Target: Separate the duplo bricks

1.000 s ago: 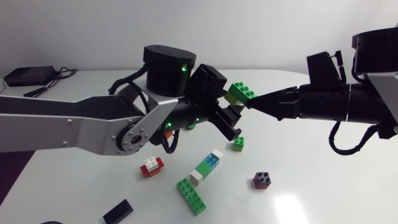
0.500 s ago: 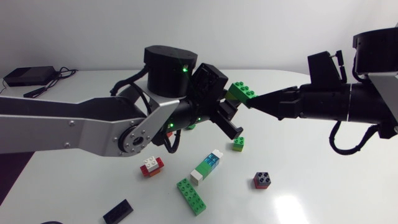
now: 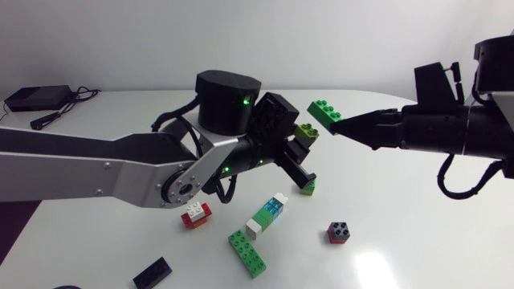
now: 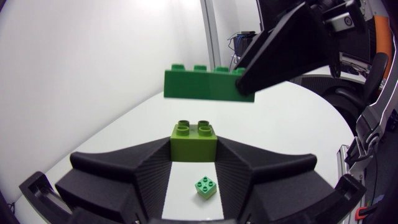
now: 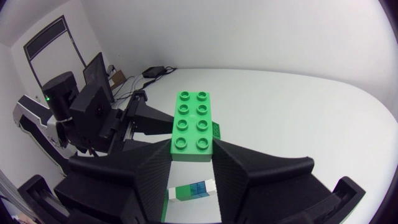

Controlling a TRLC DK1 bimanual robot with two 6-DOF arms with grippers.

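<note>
Left wrist view shows the left hand (image 4: 194,148) pinching a lime-green two-by-two plastic brick (image 4: 194,138) between the tips of its two black fingers, studs upward. Just above it, with a clear gap between them, hangs a dark green two-by-four plastic brick (image 4: 208,84). One end of that brick is clamped in the right hand (image 4: 249,78), which comes in from the far side.

In the right wrist view the right hand's fingers press on the long sides of the dark green brick, whose eight studs face the camera. The left arm (image 5: 93,121) lies ahead of it.

From the head view both bricks are held in the air over the white counter (image 3: 418,241), near its middle and close together but apart. The dark green one sits slightly higher, on the right arm's side.

Loose pieces lie on the counter below the hands:
- a small lime-green square brick (image 3: 308,186)
- a short row of joined white, blue and green bricks (image 3: 267,214)
- a long green brick (image 3: 246,252)
- a red brick with a white top (image 3: 196,213)
- a dark grey brick on a red one (image 3: 338,233)
- a flat black piece (image 3: 152,273) near the front edge

A black box with cables (image 3: 36,98) rests at the far corner on the left arm's side.
</note>
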